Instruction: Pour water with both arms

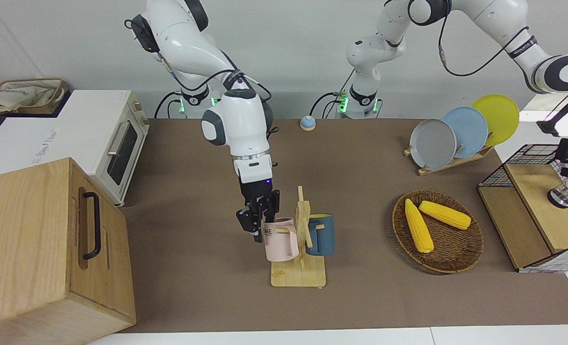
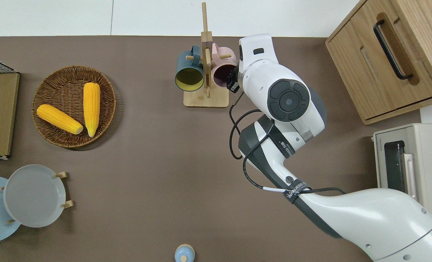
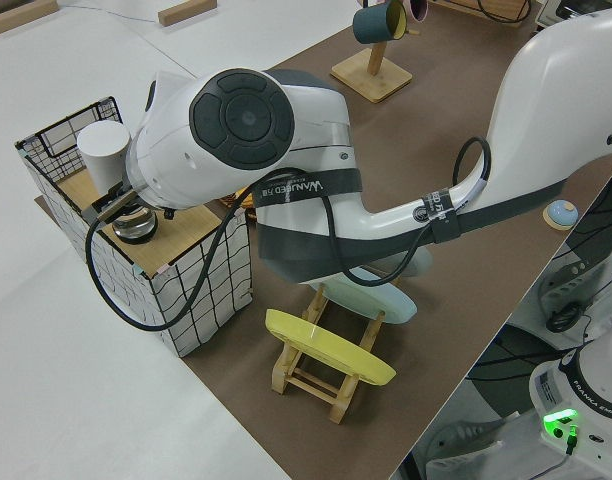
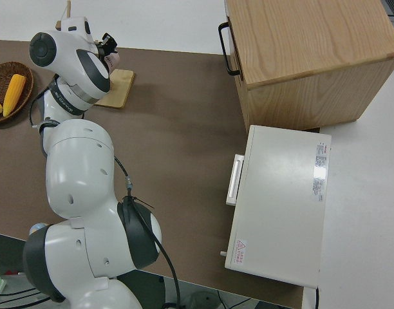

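The right gripper (image 1: 260, 218) sits at the pink mug (image 1: 279, 239), which hangs on a peg of the wooden mug rack (image 1: 299, 275) beside a dark blue mug (image 1: 320, 235); its fingers straddle the pink mug's rim on the side toward the right arm's end of the table, but whether they have clamped on it cannot be told from these views. The mug appears not yet lifted off its peg. The left gripper (image 1: 567, 160) is down at the wire basket (image 1: 518, 158) at the left arm's end of the table, just above a white cup (image 3: 104, 150) and a metal-based vessel there; its grasp cannot be made out either. Judged from this, the task is at an early stage: both arms are fetching vessels, and lifting, bringing together and pouring all remain.
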